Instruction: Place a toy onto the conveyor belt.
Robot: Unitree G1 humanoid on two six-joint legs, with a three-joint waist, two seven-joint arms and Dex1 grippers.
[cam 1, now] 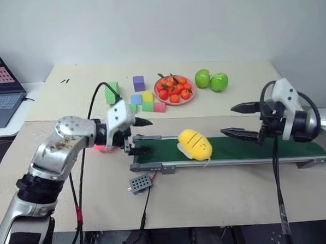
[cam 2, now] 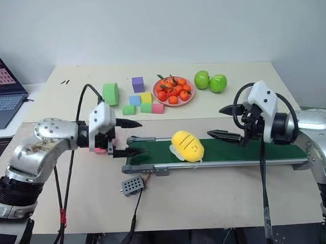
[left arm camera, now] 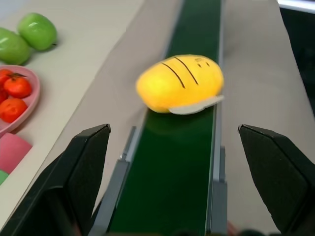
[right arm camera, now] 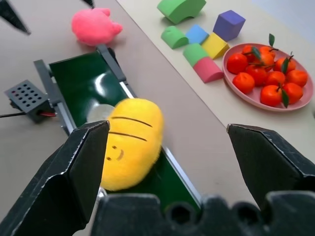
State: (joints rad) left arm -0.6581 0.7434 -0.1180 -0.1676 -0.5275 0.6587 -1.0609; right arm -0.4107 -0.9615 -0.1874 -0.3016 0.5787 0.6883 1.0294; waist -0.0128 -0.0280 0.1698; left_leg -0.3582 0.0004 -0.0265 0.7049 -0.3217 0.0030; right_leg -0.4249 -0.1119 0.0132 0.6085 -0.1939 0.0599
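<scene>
Jaws apart, toy (cam 1: 195, 144) on belt (cam 1: 246, 149)

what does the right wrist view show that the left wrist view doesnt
The right wrist view adds the pink plush beyond the belt's end, the grey perforated box beside the rail, the purple block and the green arch block. The left wrist view alone has the two green apples. Both share the yellow toy lying on the conveyor belt, the pink plate of oranges, and an open pincer: the right pincer in its own view, the left pincer in its own.
</scene>
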